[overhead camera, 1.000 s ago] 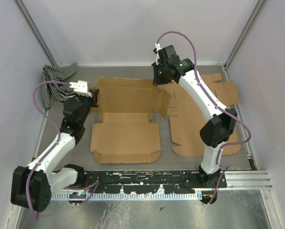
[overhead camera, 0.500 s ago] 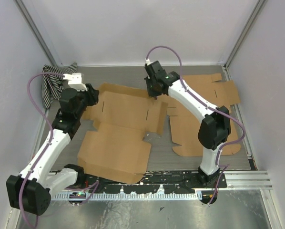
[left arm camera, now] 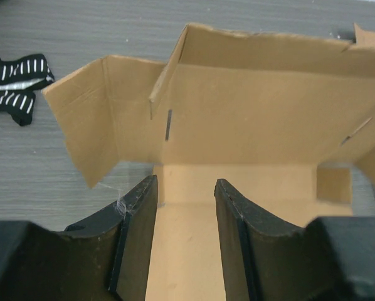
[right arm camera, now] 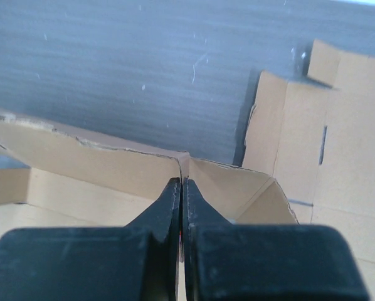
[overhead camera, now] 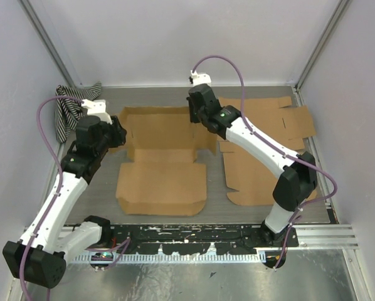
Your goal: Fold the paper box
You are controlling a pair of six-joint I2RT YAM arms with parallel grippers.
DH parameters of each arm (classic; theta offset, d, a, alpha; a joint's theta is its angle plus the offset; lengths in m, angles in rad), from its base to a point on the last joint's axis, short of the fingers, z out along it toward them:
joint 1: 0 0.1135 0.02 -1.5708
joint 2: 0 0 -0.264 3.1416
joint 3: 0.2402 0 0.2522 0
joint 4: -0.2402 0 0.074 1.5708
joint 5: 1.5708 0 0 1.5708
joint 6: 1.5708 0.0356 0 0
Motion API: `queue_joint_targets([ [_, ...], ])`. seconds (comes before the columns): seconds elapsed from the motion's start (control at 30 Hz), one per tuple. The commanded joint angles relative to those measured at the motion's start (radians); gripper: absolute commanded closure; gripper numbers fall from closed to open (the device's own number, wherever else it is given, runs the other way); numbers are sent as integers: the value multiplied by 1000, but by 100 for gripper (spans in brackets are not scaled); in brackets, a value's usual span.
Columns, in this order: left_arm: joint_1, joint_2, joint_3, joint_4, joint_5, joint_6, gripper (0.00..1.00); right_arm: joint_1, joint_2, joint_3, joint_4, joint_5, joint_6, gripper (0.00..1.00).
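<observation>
The paper box (overhead camera: 162, 182) is brown cardboard lying in the middle of the table, its far half raised into low walls and its near panel flat. My left gripper (overhead camera: 117, 133) hovers at the box's left side. In the left wrist view it (left arm camera: 184, 188) stands open over the box floor (left arm camera: 256, 113) with nothing between its fingers. The left flap (left arm camera: 90, 125) stands free. My right gripper (overhead camera: 195, 119) is at the far right corner of the box. In the right wrist view it (right arm camera: 182, 183) is shut on the thin upright wall (right arm camera: 87, 160) there.
A second flat cardboard blank (overhead camera: 263, 157) lies to the right, also seen in the right wrist view (right arm camera: 344, 138). A black-and-white striped cloth (overhead camera: 71, 110) sits at the far left, near the left flap (left arm camera: 15, 81). Walls enclose the table on three sides.
My left gripper has opened and let go of the box's left side. The box, shifted and skewed half a second ago, lies square again. My right gripper closed fully and moved left.
</observation>
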Motion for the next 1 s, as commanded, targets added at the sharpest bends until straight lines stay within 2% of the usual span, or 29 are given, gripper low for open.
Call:
queue_joint_targets([
  [0.0,-3,14,43,-32,-10,-12,51,-3,-81,-6,169,71,-24,99],
  [0.13,-3,14,43,-4,-34,-16,51,-3,-85,-43,229,71,-35,99],
  [0.37,-3,33,81,-10,-58,-17,51,-1,-75,-105,232,40,19,99],
  [0.67,-4,171,202,-155,-42,-33,58,-1,-79,-132,231,10,48,99],
  [0.97,-3,224,229,-170,-100,-19,58,0,-88,-128,222,-2,41,99],
])
